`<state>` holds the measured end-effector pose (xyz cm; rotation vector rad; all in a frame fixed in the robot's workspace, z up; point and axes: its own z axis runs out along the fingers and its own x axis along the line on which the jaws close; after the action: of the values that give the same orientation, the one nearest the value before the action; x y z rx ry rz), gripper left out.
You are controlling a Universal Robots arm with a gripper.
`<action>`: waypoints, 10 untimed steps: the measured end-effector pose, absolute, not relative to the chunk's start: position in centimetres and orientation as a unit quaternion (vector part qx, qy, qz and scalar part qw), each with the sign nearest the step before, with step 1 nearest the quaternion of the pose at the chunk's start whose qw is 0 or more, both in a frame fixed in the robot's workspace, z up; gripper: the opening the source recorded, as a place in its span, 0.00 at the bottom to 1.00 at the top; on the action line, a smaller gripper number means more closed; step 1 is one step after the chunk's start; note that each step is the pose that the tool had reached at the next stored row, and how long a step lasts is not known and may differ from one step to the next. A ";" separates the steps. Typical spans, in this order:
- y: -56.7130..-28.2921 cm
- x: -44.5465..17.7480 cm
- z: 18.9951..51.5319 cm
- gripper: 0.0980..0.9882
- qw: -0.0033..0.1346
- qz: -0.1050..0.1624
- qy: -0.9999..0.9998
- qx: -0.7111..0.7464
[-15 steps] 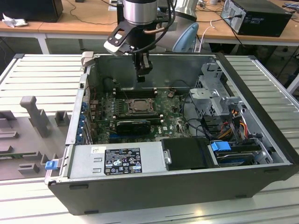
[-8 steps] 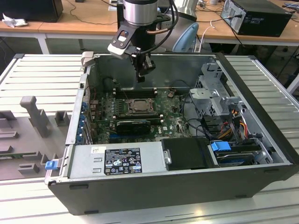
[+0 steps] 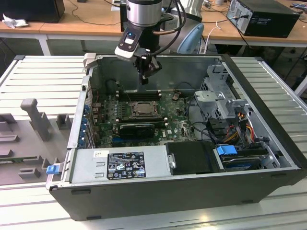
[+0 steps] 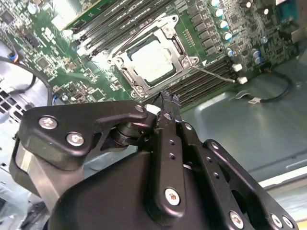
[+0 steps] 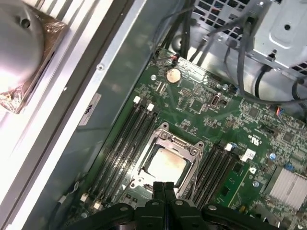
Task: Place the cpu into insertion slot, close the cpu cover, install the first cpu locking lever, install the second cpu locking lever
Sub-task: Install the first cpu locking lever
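— Where is the end effector [image 3: 144,80] hanging?
— It is hovering inside the open computer case [image 3: 192,191], above the green motherboard [image 3: 180,125]; in the first wrist view its two fingertips [image 5: 159,188] are pressing together, gripping nothing.
— And the cpu [image 5: 165,165]?
— It is lying flat in the insertion slot [image 3: 133,109], below the end effector and apart from it; its pale metal top is showing through the square window of the cpu cover [image 5: 178,143], which is lying down over it.
— Is anything sticking out?
— One thin locking lever [image 4: 213,73] is stretching out from a corner of the cover, alongside the memory slots [image 4: 211,84]; I cannot tell whether it is latching.
— And the case?
— It is lying open side up on the slatted bench [image 3: 29,76], beneath the end effector.
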<state>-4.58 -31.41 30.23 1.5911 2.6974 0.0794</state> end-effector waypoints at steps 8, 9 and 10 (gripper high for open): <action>-31.4 -4.6 30.2 0.01 0.002 0.026 0.902 0.431; -31.4 -4.6 30.2 0.01 0.002 0.026 0.903 0.428; -31.4 -4.6 30.2 0.01 0.002 0.026 0.905 0.426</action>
<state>-4.58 -31.41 30.23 1.3353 2.8380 0.0804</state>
